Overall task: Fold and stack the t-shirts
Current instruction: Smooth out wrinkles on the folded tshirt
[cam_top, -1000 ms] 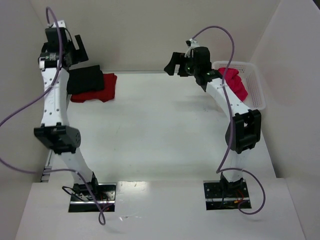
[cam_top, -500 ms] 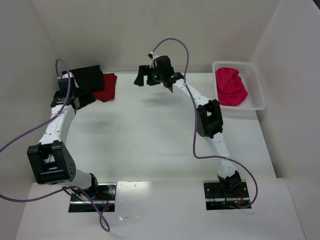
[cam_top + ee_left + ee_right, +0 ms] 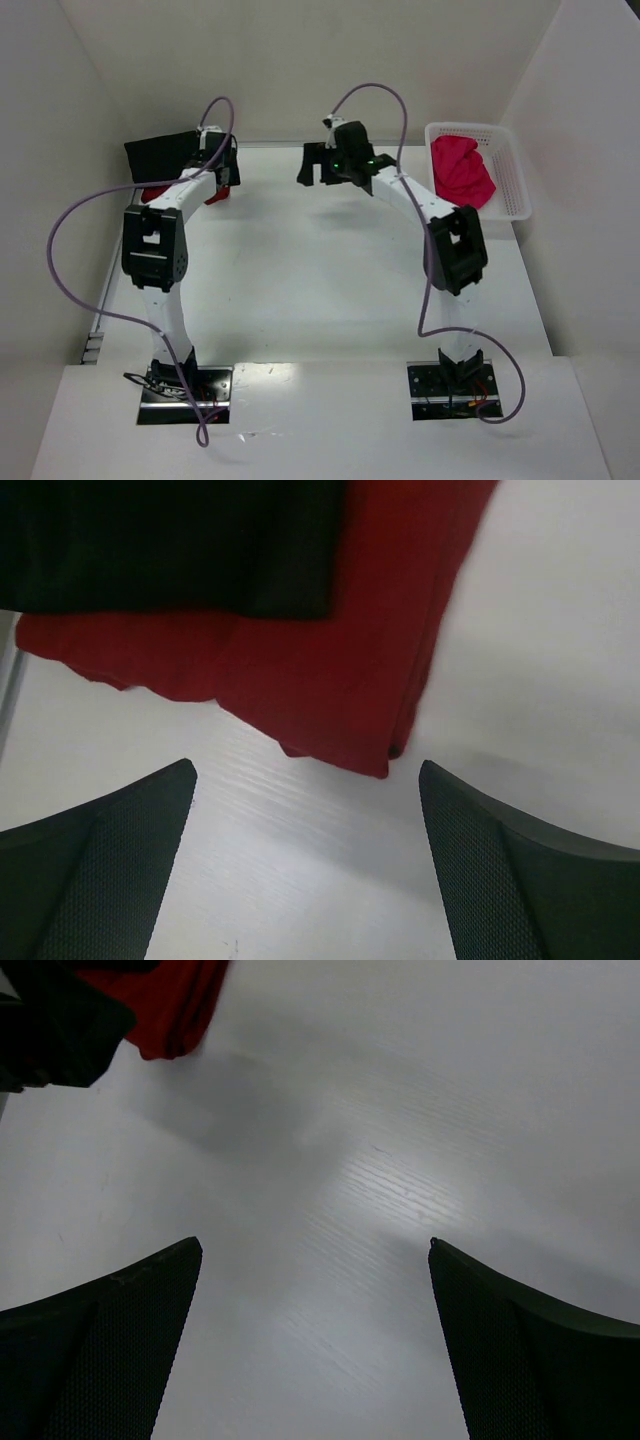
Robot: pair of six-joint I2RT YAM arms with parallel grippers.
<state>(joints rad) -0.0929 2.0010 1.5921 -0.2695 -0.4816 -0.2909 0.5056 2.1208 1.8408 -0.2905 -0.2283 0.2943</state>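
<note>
Two of the t-shirts are stacked at the far-left corner of the desk [image 3: 300,260]. The black t-shirt [image 3: 160,155] is laid on the dark red t-shirt [image 3: 330,670], whose near edge shows from under it. The pink-red t-shirt [image 3: 462,170] is bunched, unfolded, inside the white basket [image 3: 512,170] at the far right.

The left claw [image 3: 305,770] is held spread wide just above the jutting corner of the dark red cloth, with nothing pinched. The right claw [image 3: 315,1245] is likewise spread and empty over bare desk near the middle of the far side — well apart from the basket.

The step in hand is judged to be the straightening of the stack with the left claw. The last shirt is best fetched later if the right claw is carried over the basket and lowered onto a raised ridge of cloth, not onto the mesh wall. The bundle should be lifted clear of the rim before it is swung across. The left claw should be lowered to the red corner and closed on it, so that the stack is not skewed. The shirt is best spread on the open middle of the desk — both claws are likely needed there.
</note>
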